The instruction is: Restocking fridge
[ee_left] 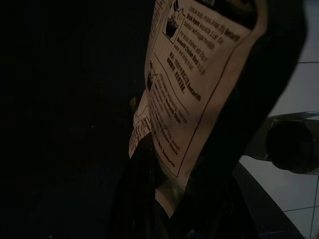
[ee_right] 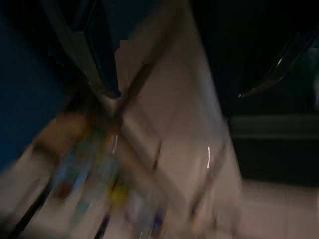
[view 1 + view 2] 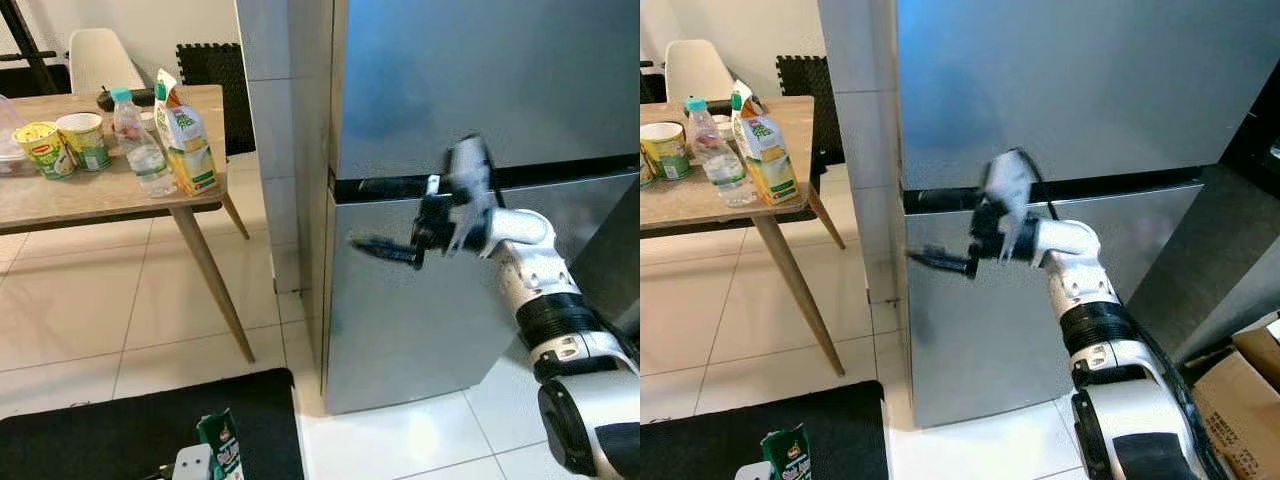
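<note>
Ahead, your right gripper (image 3: pixel 385 249) hovers before the tall silver steel fridge (image 3: pixel 480 90), fingers' gap unclear. At seven o'clock, your left gripper (image 3: pixel 195 462) clamps a green printed packet (image 3: pixel 222 440).

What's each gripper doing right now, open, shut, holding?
Left gripper: low at the view's edge, holding a green packet.
Right gripper: raised at the closed fridge door seam, nothing held; open or shut cannot be told.
</note>
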### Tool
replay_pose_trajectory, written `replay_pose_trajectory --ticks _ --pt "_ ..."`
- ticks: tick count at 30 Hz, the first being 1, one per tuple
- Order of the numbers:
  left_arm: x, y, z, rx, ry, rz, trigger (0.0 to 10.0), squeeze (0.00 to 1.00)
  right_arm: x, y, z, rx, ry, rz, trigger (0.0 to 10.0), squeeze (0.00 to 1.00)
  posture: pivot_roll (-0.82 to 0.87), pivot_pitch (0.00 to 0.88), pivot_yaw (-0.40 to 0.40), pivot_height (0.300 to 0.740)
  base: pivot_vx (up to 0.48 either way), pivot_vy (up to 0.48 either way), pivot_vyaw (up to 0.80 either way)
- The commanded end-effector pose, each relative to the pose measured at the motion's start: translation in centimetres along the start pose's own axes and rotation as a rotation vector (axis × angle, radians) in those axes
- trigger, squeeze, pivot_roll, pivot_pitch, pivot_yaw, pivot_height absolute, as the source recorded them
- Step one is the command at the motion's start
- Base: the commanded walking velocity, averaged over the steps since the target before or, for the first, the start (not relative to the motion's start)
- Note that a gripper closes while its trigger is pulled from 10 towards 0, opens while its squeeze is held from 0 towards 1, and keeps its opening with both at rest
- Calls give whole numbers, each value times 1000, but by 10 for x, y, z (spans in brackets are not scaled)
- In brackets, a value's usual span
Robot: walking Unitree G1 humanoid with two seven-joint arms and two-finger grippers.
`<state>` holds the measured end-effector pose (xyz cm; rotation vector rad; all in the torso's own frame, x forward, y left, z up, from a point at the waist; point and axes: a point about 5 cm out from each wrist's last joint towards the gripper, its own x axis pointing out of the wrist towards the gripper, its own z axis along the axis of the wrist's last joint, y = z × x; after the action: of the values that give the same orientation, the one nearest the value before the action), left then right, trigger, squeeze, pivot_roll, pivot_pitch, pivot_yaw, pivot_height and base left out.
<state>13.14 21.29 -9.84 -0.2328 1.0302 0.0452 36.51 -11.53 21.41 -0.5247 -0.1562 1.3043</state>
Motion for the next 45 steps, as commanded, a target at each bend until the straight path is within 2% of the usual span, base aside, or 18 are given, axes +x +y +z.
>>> replay_pose_trajectory --ticks 1,3,4,5,6,8,9,20,25,28,30,38,45 --pt "-1 -3 -14 -3 49 -14 10000 0 2 -5 0 -85 104 -6 10000 1000 -96 3 -37 740 0 0 0" --pt "-1 -3 -14 -5 48 -15 10000 0 4 -8 -2 -145 210 9 10000 1000 -96 3 -37 740 0 0 0" --pt "-1 -3 -14 -5 48 -15 10000 0 4 -8 -2 -145 210 9 10000 1000 -96 3 -37 740 0 0 0" --pt "-1 -3 -14 -5 47 -15 10000 0 4 -8 -2 -156 232 17 10000 106 -96 3 -37 740 0 0 0" --pt "-2 -3 -15 -7 48 -16 10000 0 4 -9 -3 -177 269 35 10000 0 -91 14 -43 740 0 0 0" --pt "-2 -3 -15 -9 49 -17 10000 0 4 -12 -1 -193 292 32 10000 0 -91 14 -43 740 0 0 0" --pt "-2 -4 -17 -11 52 -18 10000 0 5 -18 5 -229 313 24 10000 0 -93 16 -45 740 0 0 0" --pt "-2 -6 -17 -20 49 -24 10000 0 8 -28 15 -280 317 -9 10000 0 -93 16 -45 740 0 0 0" --pt "-1 -7 -17 -22 47 -29 10000 0 6 -31 8 -340 424 -47 10000 0 -93 16 -45 740 0 0 0" --pt "-1 -7 -18 -23 48 -30 10000 0 0 -33 -3 -455 587 -47 10000 0 -98 11 -50 740 0 0 0" --pt "-1 -7 -18 -22 49 -31 10000 0 -1 -34 -5 -501 640 -52 10000 0 -98 11 -50 740 0 0 0" --pt "-2 -6 -18 -21 50 -30 10000 0 2 -37 -4 -500 653 -79 10000 0 -95 4 -52 740 0 0 0" --pt "-1 -7 -18 -18 50 -36 10000 0 -1 -43 -2 -536 683 -107 10000 0 -95 0 -52 740 0 0 0"
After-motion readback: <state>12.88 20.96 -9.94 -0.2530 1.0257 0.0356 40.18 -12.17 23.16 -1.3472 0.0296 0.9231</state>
